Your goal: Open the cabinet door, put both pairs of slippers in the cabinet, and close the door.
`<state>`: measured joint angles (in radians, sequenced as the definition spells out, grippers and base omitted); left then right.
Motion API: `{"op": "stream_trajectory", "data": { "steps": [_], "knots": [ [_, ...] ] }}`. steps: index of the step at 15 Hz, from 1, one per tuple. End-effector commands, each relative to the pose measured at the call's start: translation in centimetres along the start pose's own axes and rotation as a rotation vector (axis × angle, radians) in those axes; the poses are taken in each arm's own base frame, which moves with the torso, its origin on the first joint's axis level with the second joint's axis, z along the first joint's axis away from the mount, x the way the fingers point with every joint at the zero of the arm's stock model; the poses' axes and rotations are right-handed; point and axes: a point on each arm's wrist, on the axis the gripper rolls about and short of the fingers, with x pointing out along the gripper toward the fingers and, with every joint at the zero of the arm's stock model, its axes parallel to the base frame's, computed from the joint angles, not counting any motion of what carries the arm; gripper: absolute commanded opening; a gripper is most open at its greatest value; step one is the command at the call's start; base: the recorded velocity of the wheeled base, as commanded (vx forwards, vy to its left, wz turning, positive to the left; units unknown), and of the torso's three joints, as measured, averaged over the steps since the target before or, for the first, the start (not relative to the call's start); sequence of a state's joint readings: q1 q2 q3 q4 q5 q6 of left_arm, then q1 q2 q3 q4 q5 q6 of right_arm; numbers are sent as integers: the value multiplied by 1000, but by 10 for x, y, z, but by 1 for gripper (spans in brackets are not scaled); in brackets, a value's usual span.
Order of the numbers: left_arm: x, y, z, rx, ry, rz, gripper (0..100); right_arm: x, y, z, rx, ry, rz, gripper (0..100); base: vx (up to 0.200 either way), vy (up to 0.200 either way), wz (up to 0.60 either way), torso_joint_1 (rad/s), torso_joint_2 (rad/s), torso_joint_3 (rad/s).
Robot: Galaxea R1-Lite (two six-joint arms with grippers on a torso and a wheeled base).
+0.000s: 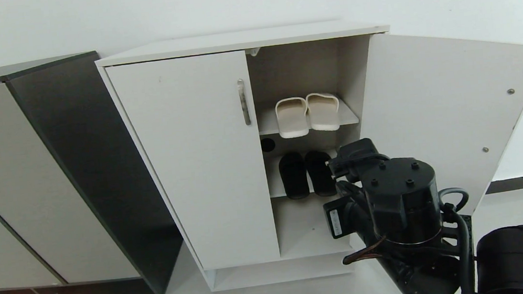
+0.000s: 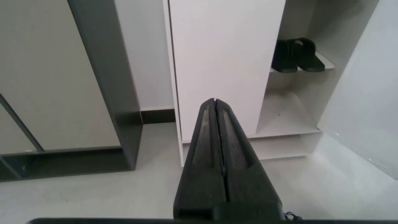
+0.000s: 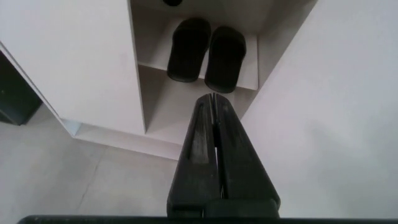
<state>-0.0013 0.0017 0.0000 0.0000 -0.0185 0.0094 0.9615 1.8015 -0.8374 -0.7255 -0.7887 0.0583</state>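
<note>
The white cabinet (image 1: 241, 41) stands with its right door (image 1: 440, 110) swung wide and its left door (image 1: 195, 158) shut, just beside a dark-sided cabinet (image 1: 79, 150). Inside, the cream slippers (image 1: 307, 113) sit on the upper shelf and the black slippers (image 1: 306, 174) on the shelf below. The right claw (image 3: 214, 99), clenched on nothing, hangs before the black pair. The left claw (image 2: 215, 102) is likewise clenched and empty.

Head camera looks down on the white two-door cabinet (image 1: 191, 163) at twelve o'clock; both nearer, lower wrist cameras share its black slide slippers (image 3: 188, 50).
</note>
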Motion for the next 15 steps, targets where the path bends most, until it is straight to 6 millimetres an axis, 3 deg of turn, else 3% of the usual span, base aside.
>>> {"op": "stream_trajectory", "data": {
  "steps": [1, 10, 15],
  "knots": [
    [0, 0, 0, 0, 1, 0, 0, 1, 0, -1, -3, 3, -1, 0, 0, 0, 0, 0, 0, 0],
    [0, 0, 0, 0, 1, 0, 0, 1, 0, -4, -10, 11, 15, 0, 0, 0, 0, 1, -7, -4],
    [0, 0, 0, 0, 1, 0, 0, 1, -1, -5, -13, 14, 17, 0, 0, 0, 0, 30, -308, -327]
  ]
}}
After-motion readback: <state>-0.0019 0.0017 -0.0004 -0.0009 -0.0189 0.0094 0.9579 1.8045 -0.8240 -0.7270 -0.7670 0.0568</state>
